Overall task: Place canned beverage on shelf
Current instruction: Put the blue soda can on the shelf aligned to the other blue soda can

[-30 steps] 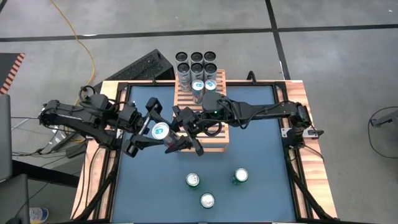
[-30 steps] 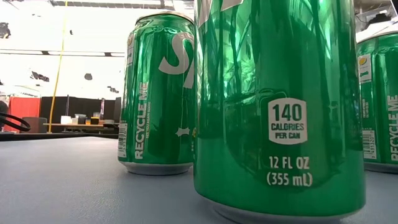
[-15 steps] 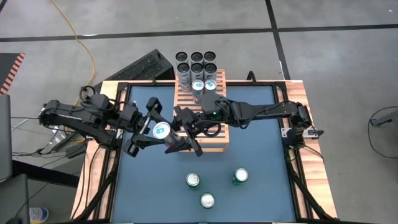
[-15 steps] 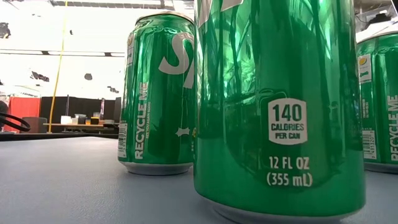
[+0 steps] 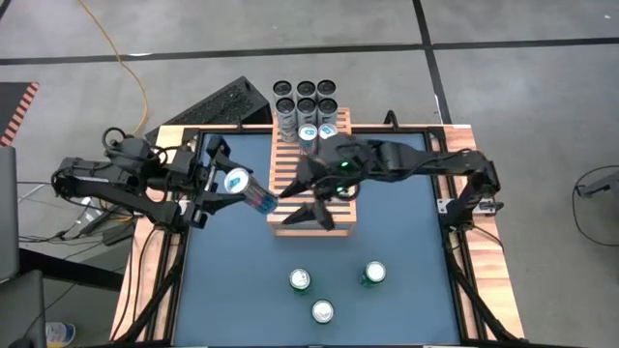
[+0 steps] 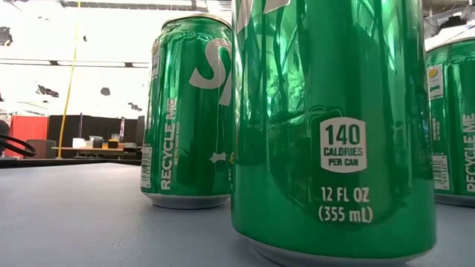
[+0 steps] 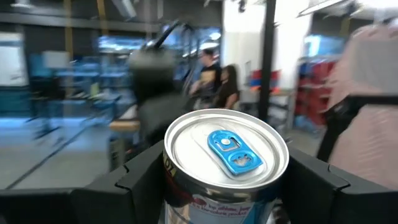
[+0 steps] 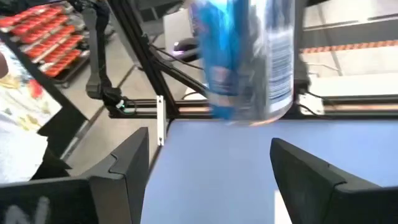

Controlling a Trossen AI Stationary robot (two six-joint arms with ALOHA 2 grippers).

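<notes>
A silver-and-blue canned beverage (image 5: 253, 193) with a blue tab hangs in the air over the blue table, just left of the shelf (image 5: 334, 193), a light wooden slat rack. My left gripper (image 5: 230, 186) is shut on it. In the left wrist view the can's top (image 7: 227, 149) faces the camera between the two fingers. My right gripper (image 5: 308, 217) stands open over the shelf's near end, right of the can and apart from it. In the right wrist view the can (image 8: 249, 56) hangs beyond the spread fingers (image 8: 118, 168). My left gripper pinches the can's side wall just under the top rim (image 7: 180, 190), with one finger (image 7: 140, 180) on either side. The fingers come about level from the table's left. The can is lifted clear and tilted, its tab end toward the left arm and its bottom toward the shelf.
Several cans (image 5: 307, 101) stand in rows at the shelf's far end. Three green cans (image 5: 301, 279), (image 5: 374, 273), (image 5: 322, 311) stand on the blue table near its front and fill the low view (image 6: 334, 126). A wooden border (image 5: 145, 280) frames the table.
My left gripper has drawn back toward the table's left edge, taking the can with it. The can has tipped further over. My right gripper, close against the can's lower end a second ago, has come away from it toward the right and turned; it now stands over the shelf.
</notes>
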